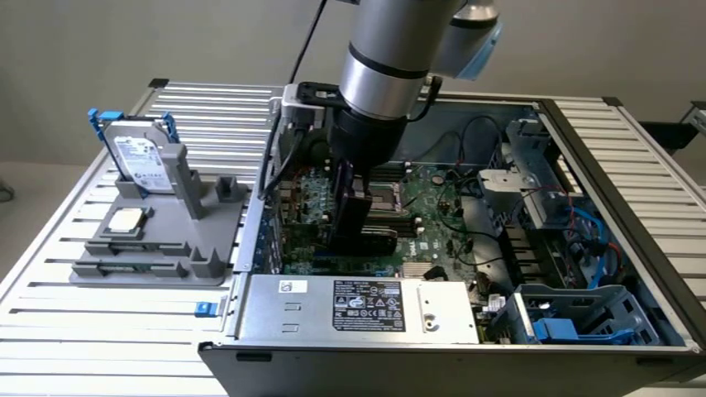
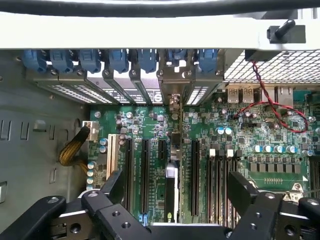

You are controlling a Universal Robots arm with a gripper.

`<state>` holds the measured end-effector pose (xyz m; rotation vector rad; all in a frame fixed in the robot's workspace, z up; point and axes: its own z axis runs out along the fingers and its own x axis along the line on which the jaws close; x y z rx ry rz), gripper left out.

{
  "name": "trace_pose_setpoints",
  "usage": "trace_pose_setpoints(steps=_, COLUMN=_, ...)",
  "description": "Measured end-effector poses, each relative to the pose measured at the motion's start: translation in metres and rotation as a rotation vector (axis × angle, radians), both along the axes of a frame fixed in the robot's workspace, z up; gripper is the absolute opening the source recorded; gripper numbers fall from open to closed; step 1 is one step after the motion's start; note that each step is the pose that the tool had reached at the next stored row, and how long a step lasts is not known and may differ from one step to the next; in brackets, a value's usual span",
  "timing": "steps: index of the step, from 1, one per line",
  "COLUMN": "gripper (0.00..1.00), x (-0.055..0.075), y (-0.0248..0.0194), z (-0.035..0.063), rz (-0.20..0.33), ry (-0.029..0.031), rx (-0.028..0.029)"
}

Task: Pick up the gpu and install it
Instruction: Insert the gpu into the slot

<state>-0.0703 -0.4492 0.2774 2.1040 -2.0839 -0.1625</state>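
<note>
The gripper (image 1: 359, 236) reaches down inside the computer case (image 1: 441, 347). In the wrist view its fingers (image 2: 116, 186) stand wide, clear of the gpu (image 2: 172, 165) — seated edge-on in the motherboard (image 2: 240, 150) slot between them. Release step; any retreat calls for a straight lift.

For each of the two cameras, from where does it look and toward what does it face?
Exterior view: off the arm, above the case's front corner, facing down into the open computer case; the arm and tool show over the motherboard.
Wrist view: on the wrist, facing straight down at the motherboard; both open tool fingers flank the upright gpu.
Shared: motherboard, gpu, tool.
</note>
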Motion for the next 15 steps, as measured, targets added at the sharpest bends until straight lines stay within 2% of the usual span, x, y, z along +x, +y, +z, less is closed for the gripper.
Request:
trace_pose_setpoints(steps=4, gripper=0.93, x=0.0, y=0.0022, z=0.0034, rz=0.001, ry=0.0, rx=0.0)
trace_pose_setpoints(steps=15, gripper=0.93, x=-0.0004, y=0.0093, z=0.0042, rz=0.023, ry=0.0002, rx=-0.0007)
